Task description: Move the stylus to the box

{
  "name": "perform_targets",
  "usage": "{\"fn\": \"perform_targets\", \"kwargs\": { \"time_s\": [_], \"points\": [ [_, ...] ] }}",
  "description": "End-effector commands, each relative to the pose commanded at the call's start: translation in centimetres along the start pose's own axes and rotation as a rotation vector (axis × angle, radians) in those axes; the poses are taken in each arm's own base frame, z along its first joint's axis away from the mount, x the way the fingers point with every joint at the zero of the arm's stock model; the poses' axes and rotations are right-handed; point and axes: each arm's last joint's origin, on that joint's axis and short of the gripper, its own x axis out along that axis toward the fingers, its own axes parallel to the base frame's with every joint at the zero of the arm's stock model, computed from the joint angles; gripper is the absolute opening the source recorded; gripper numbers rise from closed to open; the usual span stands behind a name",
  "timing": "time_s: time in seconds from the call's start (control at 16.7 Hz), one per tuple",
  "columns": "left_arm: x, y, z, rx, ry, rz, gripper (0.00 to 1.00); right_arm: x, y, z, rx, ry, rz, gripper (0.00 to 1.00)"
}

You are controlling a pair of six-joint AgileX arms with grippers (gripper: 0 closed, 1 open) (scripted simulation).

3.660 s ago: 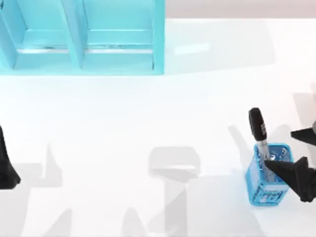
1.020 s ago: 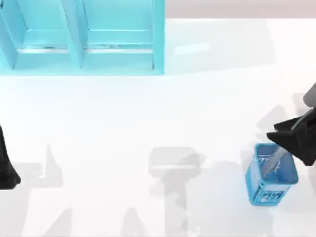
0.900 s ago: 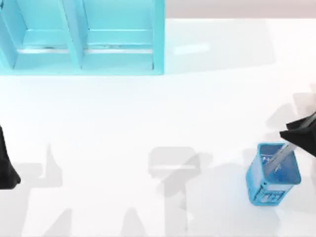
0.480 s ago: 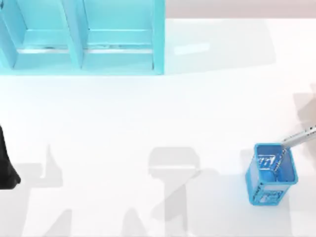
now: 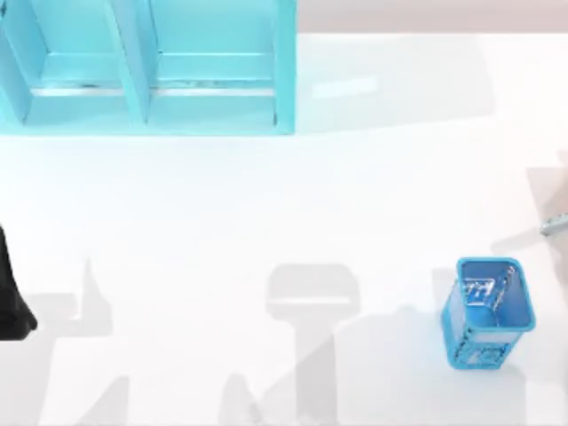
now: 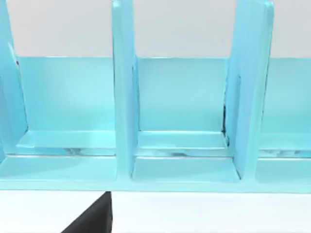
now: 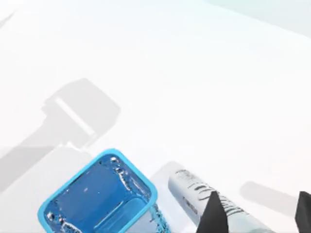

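Observation:
The stylus (image 7: 201, 198) is a silver-grey barrel with dark print, held clear of the blue mesh cup (image 7: 99, 196). My right gripper (image 7: 257, 219) is shut on it, with a dark finger (image 7: 214, 216) crossing the barrel. In the top view only the stylus's grey end (image 5: 556, 224) pokes in at the right edge, above and to the right of the cup (image 5: 488, 311). The box (image 5: 284, 67) is a light-blue divided case at the back left, and its dividers (image 6: 124, 97) stand close in the left wrist view. My left gripper (image 5: 11, 297) sits parked at the left edge.
The blue mesh cup stands upright near the front right of the white table (image 5: 293, 204). A wide stretch of bare table lies between the cup and the box. Grey shadows fall across the front of the table.
My right gripper closed on the stylus, drew it up out of the cup and carried it right, past the top view's edge. The cup rocked slightly and settled. The left arm stayed still.

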Motion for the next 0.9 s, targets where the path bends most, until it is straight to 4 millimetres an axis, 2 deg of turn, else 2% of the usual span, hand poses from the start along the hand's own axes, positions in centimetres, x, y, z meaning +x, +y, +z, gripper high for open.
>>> {"fn": "perform_targets", "kwargs": {
  "time_s": [0.18,0.36,0.66,0.9],
  "points": [
    [0.0,0.0,0.0,0.0,0.0,0.0,1.0,-0.3,-0.3,0.5,0.02,0.03,-0.023,0.0],
    [0.0,0.0,0.0,0.0,0.0,0.0,1.0,-1.1,-1.0,2.0,0.075,0.135,-0.103,0.0],
    [0.0,0.0,0.0,0.0,0.0,0.0,1.0,-2.9,-2.1,5.3,0.177,0.422,-0.359,0.0],
    [0.0,0.0,0.0,0.0,0.0,0.0,1.0,-4.5,-2.2,7.9,0.226,0.538,-0.547,0.0]
  ]
}}
